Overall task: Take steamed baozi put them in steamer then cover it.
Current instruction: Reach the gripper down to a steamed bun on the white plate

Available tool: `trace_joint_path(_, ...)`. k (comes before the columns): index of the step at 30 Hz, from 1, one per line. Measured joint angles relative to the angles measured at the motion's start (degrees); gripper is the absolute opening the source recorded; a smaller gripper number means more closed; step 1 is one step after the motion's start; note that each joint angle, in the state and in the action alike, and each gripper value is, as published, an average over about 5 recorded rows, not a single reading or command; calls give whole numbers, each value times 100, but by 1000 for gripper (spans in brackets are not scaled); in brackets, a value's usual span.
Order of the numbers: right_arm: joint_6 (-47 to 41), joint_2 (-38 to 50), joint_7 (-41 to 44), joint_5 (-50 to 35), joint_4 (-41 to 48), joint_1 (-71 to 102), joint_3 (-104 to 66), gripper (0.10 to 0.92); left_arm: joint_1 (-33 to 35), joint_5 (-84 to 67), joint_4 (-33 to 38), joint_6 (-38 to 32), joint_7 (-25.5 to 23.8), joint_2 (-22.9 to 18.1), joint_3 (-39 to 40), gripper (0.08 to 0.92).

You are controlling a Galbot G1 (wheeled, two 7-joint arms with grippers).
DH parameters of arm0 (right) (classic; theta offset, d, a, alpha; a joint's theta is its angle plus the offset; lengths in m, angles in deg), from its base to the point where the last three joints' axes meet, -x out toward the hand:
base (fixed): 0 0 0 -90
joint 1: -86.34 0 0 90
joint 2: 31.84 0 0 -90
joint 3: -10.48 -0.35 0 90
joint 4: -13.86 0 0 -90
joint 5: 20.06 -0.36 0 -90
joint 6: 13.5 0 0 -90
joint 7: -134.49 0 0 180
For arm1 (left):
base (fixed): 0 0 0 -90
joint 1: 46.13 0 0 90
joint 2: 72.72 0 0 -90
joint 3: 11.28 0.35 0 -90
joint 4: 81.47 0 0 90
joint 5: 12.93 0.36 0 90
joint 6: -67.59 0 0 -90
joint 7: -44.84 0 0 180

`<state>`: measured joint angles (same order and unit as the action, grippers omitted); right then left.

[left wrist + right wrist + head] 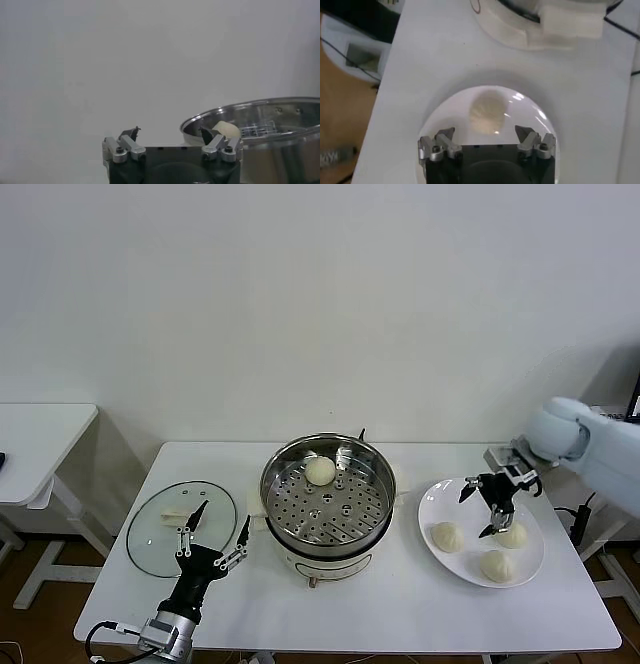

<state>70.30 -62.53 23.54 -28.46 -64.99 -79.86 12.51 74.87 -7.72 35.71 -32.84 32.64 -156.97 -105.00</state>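
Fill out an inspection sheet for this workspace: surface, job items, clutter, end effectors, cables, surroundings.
Surface: white table, no spills seen.
Job items: steamer uncovered at table centre, one baozi on its perforated tray; three baozi on the white plate to its right.
Lid: glass lid flat on the table, left of the steamer.
Clutter: nothing seen.
End effectors: left end effector open, empty, between lid and steamer; right end effector open, empty, over the plate.
Cables: dark cable off the table's right edge.
Surroundings: plain wall; second white table at left.
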Motion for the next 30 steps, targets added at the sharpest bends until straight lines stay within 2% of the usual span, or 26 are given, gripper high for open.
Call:
trace_joint_path(16,-129,-594,-357,478,835,1081,-671,823,-103,-3,-150,-33,-12,18,-43,823)
trace_joint_path(30,-164,-920,-451,658,1139,1417,-862,823,-168,-4,-267,-47,-23,21,-59,823)
